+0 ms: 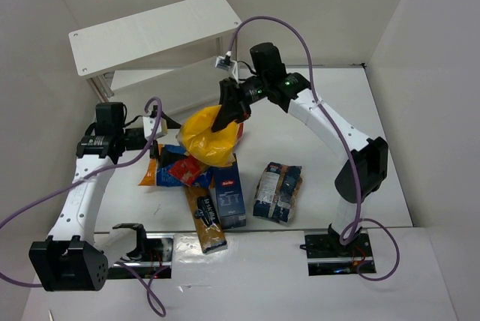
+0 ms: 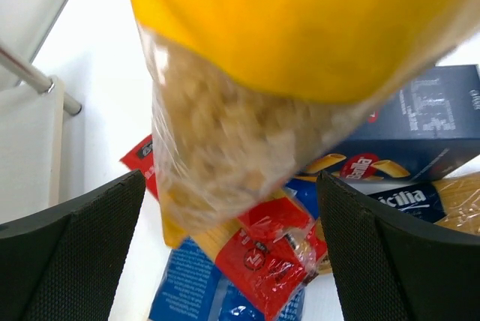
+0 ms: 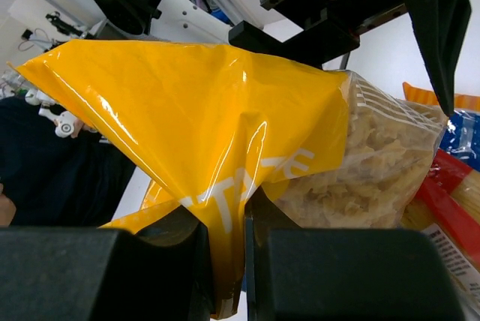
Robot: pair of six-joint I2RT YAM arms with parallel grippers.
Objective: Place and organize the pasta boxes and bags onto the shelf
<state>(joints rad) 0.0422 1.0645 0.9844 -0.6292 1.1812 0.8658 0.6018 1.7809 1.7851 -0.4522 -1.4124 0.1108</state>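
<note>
My right gripper (image 1: 227,115) is shut on the top of the yellow clear-windowed bag (image 1: 208,138) and holds it above the pile; the pinch shows in the right wrist view (image 3: 229,261). My left gripper (image 1: 154,127) is open beside the pile, its fingers (image 2: 67,261) wide apart, the yellow bag (image 2: 300,28) hanging in front. Below lie the red-yellow pack (image 2: 262,250), the dark blue box (image 1: 229,195), the orange-blue bag (image 1: 159,167), the long brown packet (image 1: 205,220) and the dark clear bag (image 1: 277,191). The white shelf (image 1: 154,32) stands at the back left.
White walls close in the table on the left, back and right. A silver shelf leg (image 2: 34,77) shows at the left of the left wrist view. The arm bases sit on a rail at the near edge.
</note>
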